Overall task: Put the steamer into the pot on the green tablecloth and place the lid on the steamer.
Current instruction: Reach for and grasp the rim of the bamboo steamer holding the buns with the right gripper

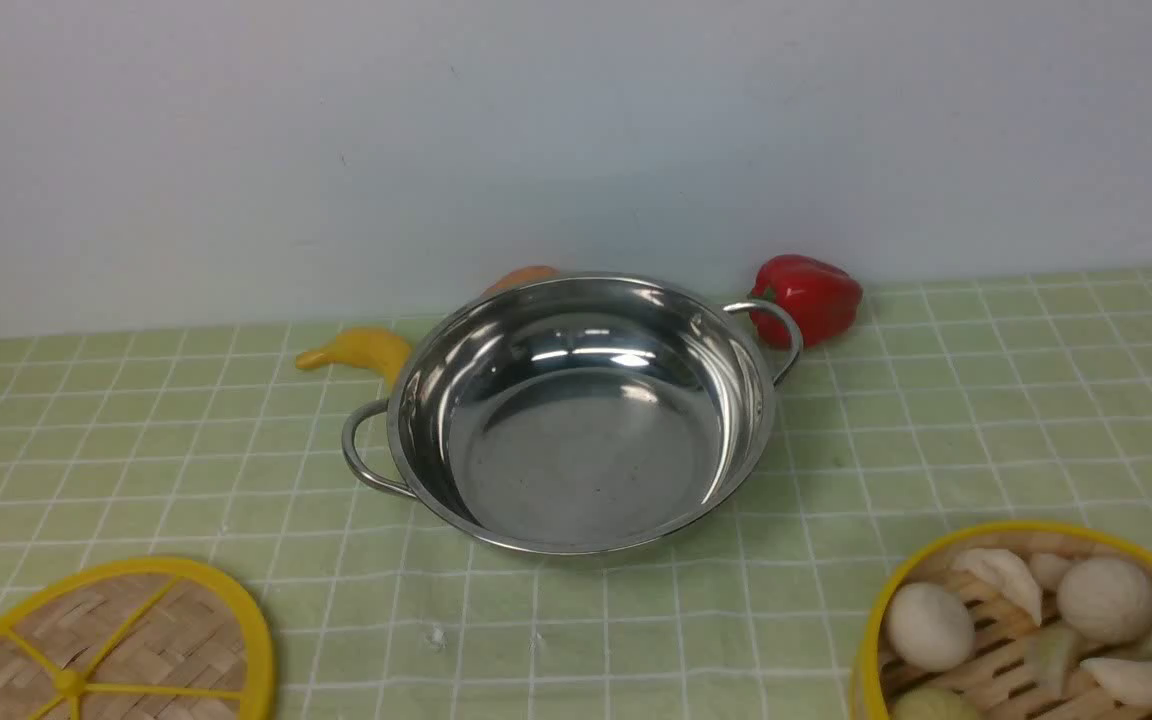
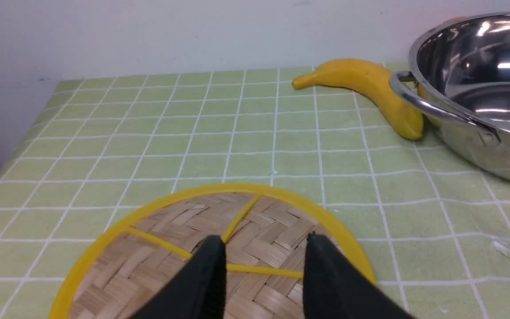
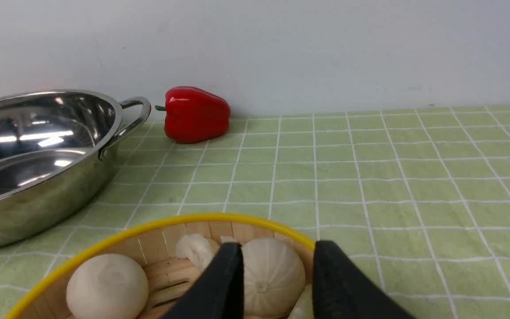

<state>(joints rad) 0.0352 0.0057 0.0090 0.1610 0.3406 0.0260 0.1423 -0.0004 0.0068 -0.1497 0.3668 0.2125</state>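
The shiny steel pot (image 1: 576, 420) stands empty in the middle of the green tablecloth (image 1: 986, 400). The flat woven lid (image 1: 106, 650) with its yellow rim lies at the near left. The steamer (image 1: 1036, 630), holding white buns and dumplings, sits at the near right. Neither gripper shows in the front view. In the left wrist view my left gripper (image 2: 264, 241) hangs open just over the lid (image 2: 184, 239), gripping nothing. In the right wrist view my right gripper (image 3: 277, 246) is open over the steamer (image 3: 157, 230), a bun showing beyond the gap.
A yellow banana (image 1: 356, 350) lies at the pot's left handle and a red bell pepper (image 1: 806, 295) by its right handle. An orange object (image 1: 521, 278) peeks out behind the pot. A pale wall closes off the table's far side.
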